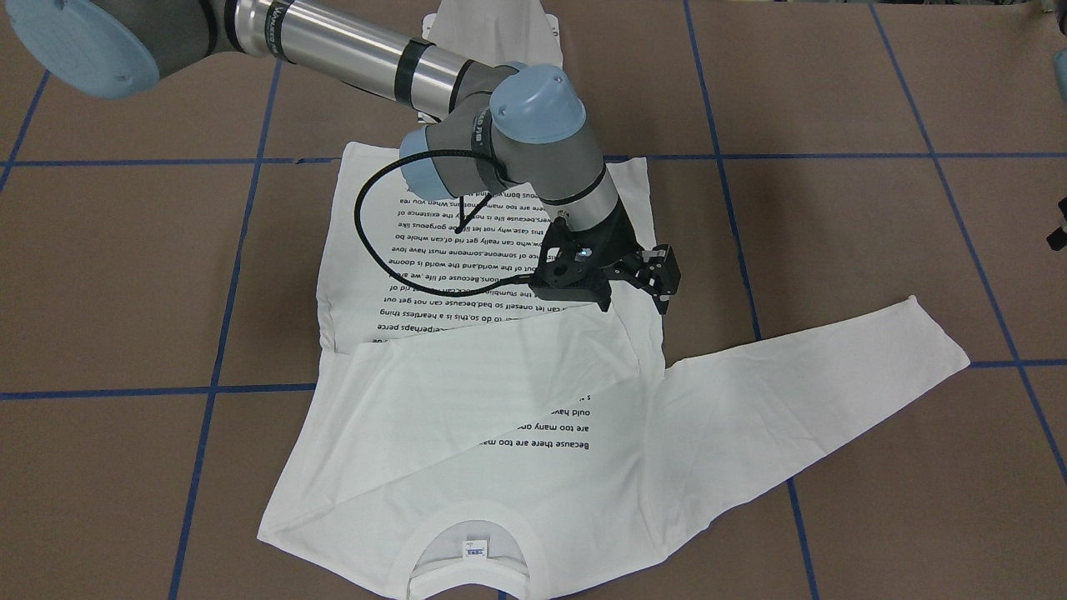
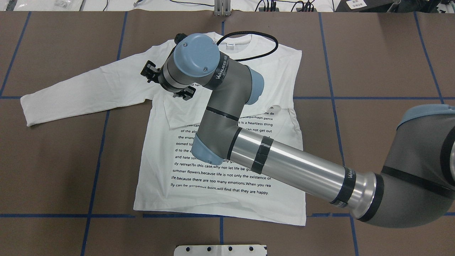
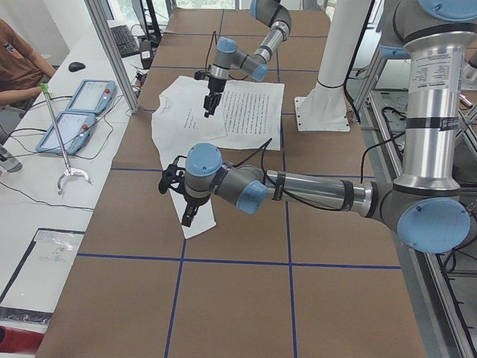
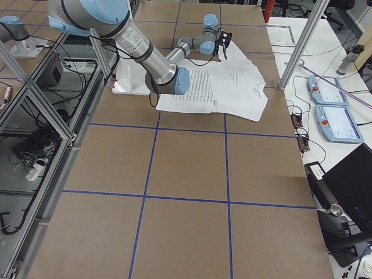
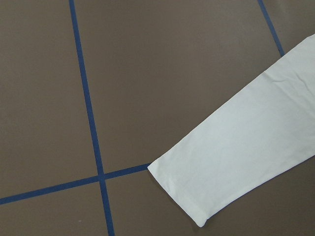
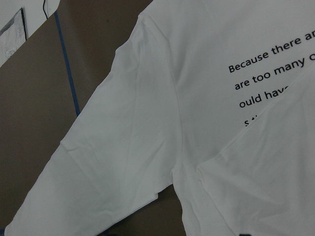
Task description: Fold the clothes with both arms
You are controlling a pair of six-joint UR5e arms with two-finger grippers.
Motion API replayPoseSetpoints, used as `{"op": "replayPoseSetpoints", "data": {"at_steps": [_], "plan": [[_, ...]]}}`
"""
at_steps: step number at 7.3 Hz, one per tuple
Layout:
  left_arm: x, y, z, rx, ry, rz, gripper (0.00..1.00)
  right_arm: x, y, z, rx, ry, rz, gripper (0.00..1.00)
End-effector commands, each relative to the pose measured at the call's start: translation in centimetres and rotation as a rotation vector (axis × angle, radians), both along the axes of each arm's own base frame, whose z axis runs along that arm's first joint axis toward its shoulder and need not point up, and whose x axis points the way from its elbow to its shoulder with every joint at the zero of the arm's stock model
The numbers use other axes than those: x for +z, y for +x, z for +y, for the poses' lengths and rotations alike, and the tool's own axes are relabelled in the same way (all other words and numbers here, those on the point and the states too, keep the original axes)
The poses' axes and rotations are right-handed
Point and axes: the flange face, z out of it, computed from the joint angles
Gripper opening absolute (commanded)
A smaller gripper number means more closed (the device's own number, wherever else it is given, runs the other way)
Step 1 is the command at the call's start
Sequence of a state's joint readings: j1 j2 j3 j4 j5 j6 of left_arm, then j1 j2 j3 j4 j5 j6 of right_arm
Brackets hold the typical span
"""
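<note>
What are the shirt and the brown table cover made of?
Shirt: soft white knit fabric, probably cotton; matte, with gentle creases. Table cover: flat brown matte sheet, perhaps paper or card; I can't be sure. Lines: blue tape, by the look.

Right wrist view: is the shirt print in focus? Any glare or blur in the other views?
Right wrist view: T-shirt print sharp, no glare. Left wrist view: sleeve cuff edge crisp, flat light. Front-facing and overhead views: bright streak on the silver tube of the right arm, print still legible. Both side views: print too small to read.
</note>
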State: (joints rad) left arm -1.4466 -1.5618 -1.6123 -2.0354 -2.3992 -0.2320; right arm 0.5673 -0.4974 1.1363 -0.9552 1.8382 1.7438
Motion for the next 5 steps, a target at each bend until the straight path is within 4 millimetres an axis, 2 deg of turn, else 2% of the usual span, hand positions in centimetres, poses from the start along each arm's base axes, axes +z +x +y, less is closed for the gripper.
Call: {"op": "replayPoseSetpoints", "data": {"at_steps": [1,2,3,4,5], "plan": [[3.1,4.3,-4.5,0.007,-0.109,0.016,0.97,7.0,8.1,-3.5,-0.025,-0.072,-0.004,0.99],[4.6,7.2,-7.2,0.044,-0.14,0.005,0.94,8.9,13.2,-5.3,-0.062,-0.105,-0.026,0.99],[5.9,9.4,-9.7,0.066,-0.146,0.001,0.93,13.0,17.5,-5.7,-0.07,-0.139,-0.023,0.99],[6.7,11.9,-10.3,0.1,-0.144,-0.001,0.89,16.9,21.8,-5.7,-0.036,-0.154,-0.01,0.99],[7.4,12.9,-10.0,0.116,-0.156,-0.005,0.84,19.8,25.2,-5.6,-0.015,-0.153,0.006,0.99]]}}
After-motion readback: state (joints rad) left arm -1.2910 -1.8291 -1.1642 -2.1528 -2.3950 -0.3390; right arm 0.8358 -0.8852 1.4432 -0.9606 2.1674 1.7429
